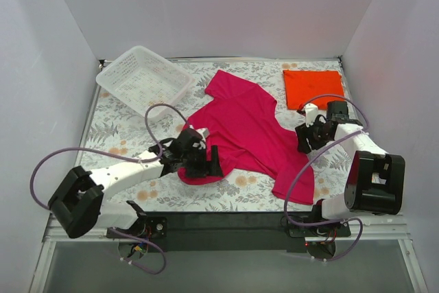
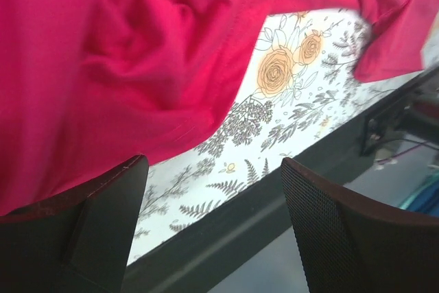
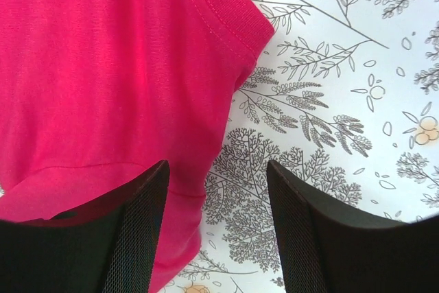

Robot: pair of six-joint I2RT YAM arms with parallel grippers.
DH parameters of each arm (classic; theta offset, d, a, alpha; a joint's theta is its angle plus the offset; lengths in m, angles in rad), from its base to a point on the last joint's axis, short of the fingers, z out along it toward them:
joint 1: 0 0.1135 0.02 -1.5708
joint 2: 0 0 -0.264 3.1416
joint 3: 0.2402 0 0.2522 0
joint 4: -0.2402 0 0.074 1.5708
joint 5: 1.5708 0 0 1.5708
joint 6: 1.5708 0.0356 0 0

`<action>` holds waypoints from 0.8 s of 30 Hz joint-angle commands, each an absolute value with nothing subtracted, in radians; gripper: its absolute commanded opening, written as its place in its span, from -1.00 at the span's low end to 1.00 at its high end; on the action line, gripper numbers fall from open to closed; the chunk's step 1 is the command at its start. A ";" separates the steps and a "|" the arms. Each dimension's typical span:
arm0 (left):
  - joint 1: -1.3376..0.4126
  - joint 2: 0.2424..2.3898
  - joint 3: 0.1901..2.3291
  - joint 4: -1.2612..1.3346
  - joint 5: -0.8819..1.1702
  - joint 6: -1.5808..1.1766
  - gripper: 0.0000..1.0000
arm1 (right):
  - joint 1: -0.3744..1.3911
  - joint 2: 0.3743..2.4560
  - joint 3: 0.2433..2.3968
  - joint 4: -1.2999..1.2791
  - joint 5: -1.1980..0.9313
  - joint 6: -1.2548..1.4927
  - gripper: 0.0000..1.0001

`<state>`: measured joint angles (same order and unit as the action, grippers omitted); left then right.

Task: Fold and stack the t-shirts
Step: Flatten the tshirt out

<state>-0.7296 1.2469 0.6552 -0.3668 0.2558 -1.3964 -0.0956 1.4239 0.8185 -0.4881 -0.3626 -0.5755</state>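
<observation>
The magenta-pink t-shirt [image 1: 247, 128] lies spread out and rumpled in the middle of the table. The orange-red t-shirt [image 1: 313, 88] lies folded into a flat rectangle at the back right. My left gripper [image 1: 211, 160] sits at the pink shirt's near left hem. It is open [image 2: 212, 164] with only table and the table's edge between its fingers, and the hem [image 2: 199, 125] lies just beyond the left finger. My right gripper [image 1: 304, 139] hovers at the shirt's right side, open [image 3: 216, 166]. Its left finger is over the pink cloth [image 3: 103, 87] and its right finger over bare tablecloth.
A white mesh basket [image 1: 145, 79] stands at the back left. A floral tablecloth [image 1: 123, 128] covers the table. The dark front edge [image 1: 226, 221] runs in front of the left gripper. White walls close in the left, back and right sides.
</observation>
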 commanded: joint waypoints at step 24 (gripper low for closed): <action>-1.111 1.747 1.187 -0.675 -0.511 -1.167 0.28 | -0.104 1.511 0.830 -0.457 -0.437 -0.540 -0.02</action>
